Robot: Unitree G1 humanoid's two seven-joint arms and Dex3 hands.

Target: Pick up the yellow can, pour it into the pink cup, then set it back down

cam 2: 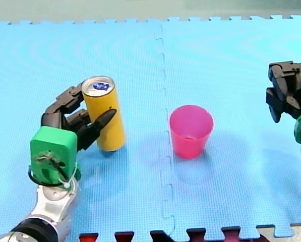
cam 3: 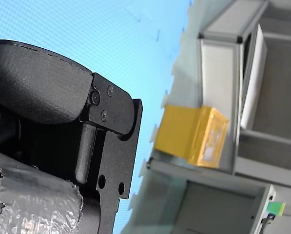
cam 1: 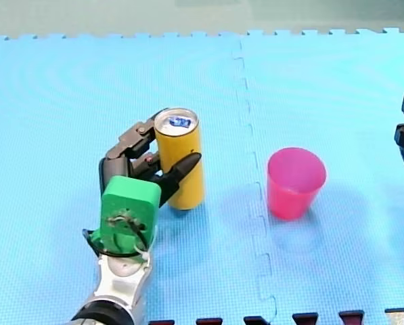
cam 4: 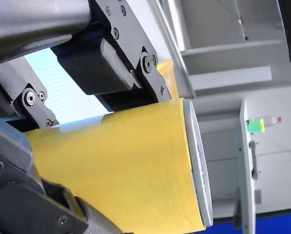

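A yellow can [cam 1: 180, 166] with a silver top is held just above the blue foam mat [cam 1: 59, 101], left of centre. My left hand [cam 1: 171, 145] is shut on it. The thumb crosses the can's front and the other fingers [cam 1: 130, 142] wrap round its far left side. The second wrist view shows the same can [cam 4: 126, 165] pressed between black finger links [cam 4: 111, 63]. A pink cup [cam 1: 295, 183] stands upright to the right of the can, a short gap away. My right hand [cam 2: 284, 93] hangs over the mat's right edge, holding nothing.
A jigsaw seam [cam 1: 256, 203] runs through the mat between can and cup. The mat's toothed front edge [cam 2: 200, 234] lies close to me. In the first wrist view a yellow box [cam 3: 191, 136] and grey shelving [cam 3: 223, 73] stand beyond the mat's edge.
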